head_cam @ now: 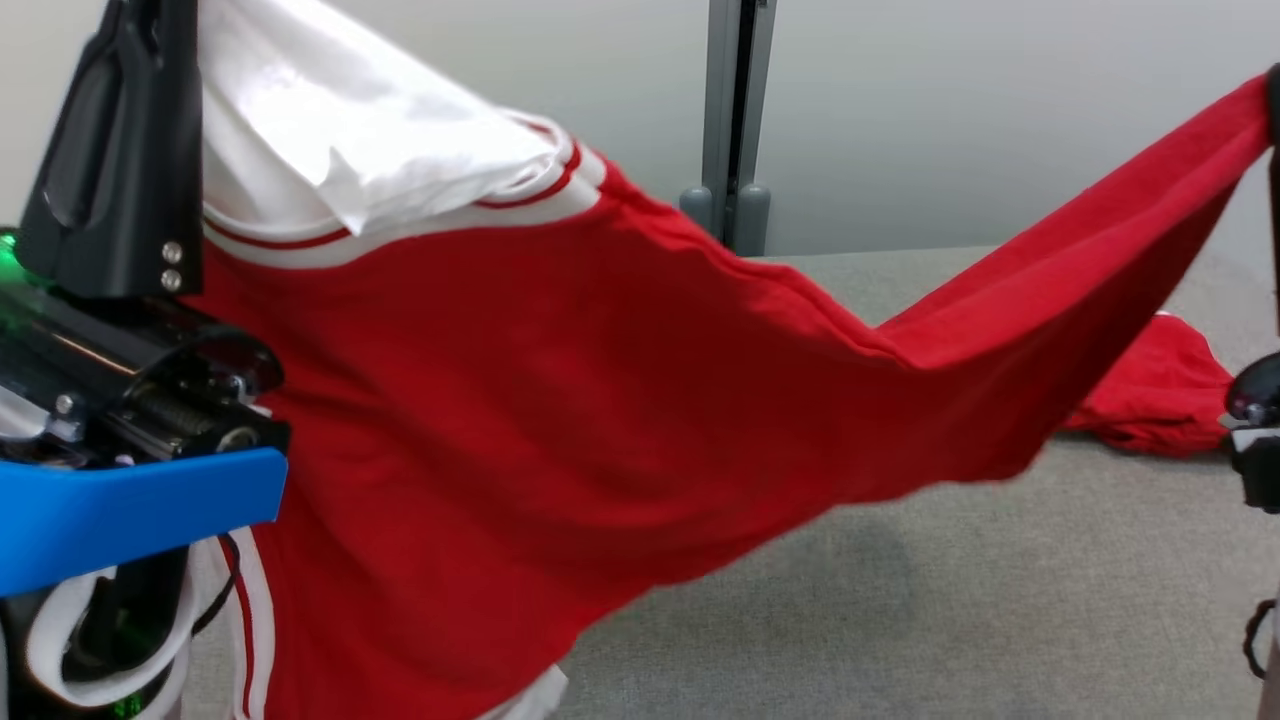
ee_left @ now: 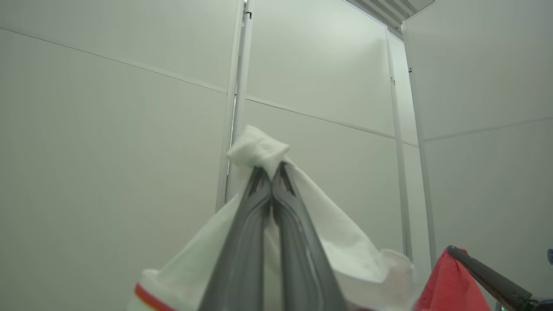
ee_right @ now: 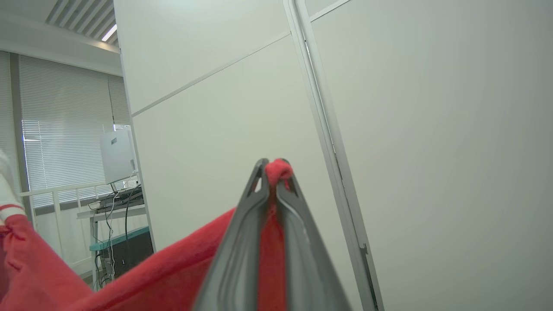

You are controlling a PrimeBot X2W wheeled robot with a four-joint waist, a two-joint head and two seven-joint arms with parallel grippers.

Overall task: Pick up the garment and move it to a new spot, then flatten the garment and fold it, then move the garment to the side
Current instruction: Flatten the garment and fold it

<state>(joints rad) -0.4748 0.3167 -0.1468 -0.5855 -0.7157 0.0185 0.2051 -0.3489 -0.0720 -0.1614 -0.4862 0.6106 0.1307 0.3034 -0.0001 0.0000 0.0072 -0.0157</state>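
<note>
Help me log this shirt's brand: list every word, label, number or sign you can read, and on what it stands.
None can be read.
The garment shows plain red cloth with white striped trim, no print or tag.
The blue cover on the left arm is bare.
The white box in the background is too small to tell.

Garment (head_cam: 560, 420): red knit cloth, soft, matt; white sleeve and ribbed white trim with a red stripe, also matt.
Tabletop (head_cam: 1000, 600): grey felt-like cloth, matt, slightly rough.
Left gripper (ee_left: 271, 172): fingers (ee_left: 242, 250) dark grey, smooth, faint sheen; wrist housing (head_cam: 110, 360) glossy black.
Blue guard (head_cam: 130, 510): smooth matt plastic.
Wall panels (ee_left: 108, 129): smooth, matt.
</note>
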